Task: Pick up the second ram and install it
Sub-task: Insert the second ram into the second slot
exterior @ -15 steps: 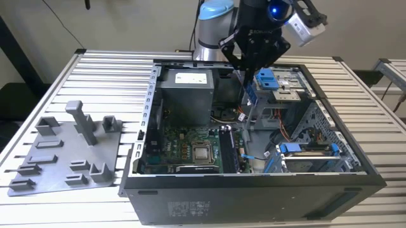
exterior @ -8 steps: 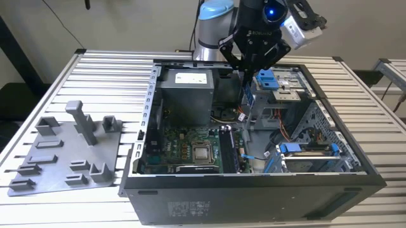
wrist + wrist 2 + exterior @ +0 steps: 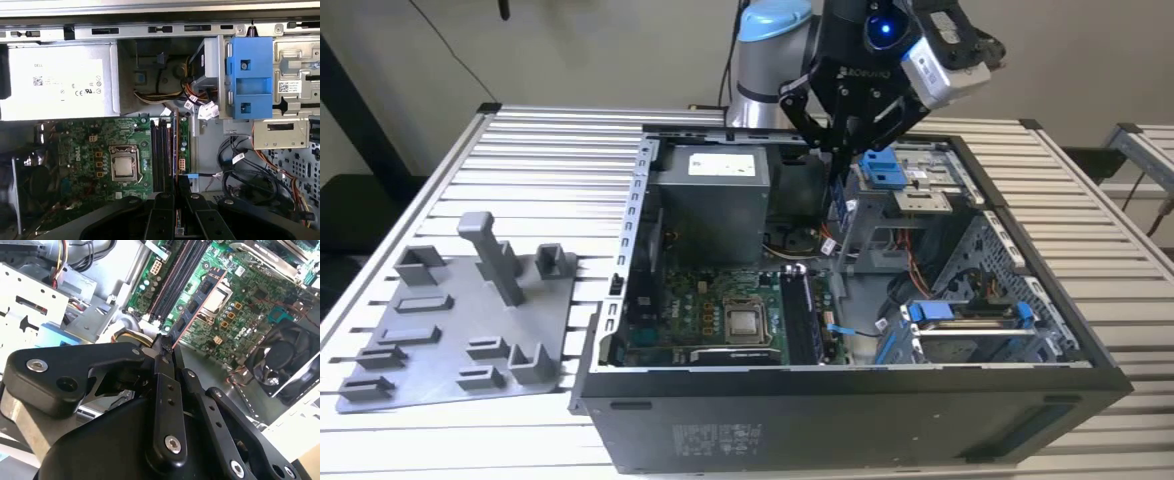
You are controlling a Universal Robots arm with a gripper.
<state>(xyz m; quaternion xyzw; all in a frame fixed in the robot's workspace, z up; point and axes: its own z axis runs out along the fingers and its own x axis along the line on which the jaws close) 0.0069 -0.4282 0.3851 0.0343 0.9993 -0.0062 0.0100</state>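
Currently the tool (image 3: pixel 834 152) is holding the ram (image 3: pixel 835 208), its fingers pinching narrowly on the stick's top so that it is hanging edge-down over the open case (image 3: pixel 761 430), above the slots (image 3: pixel 797 312) at the motherboard's edge nearest the drive cage. By my judgement the install step is in hand with the ram not yet seated. It is calling for lining the stick's lower edge squarely along its slot before pressing down evenly.

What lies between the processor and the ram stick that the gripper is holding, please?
In the first wrist view, the black memory slots lie between the processor and the second ram, which the gripper holds edge-on.
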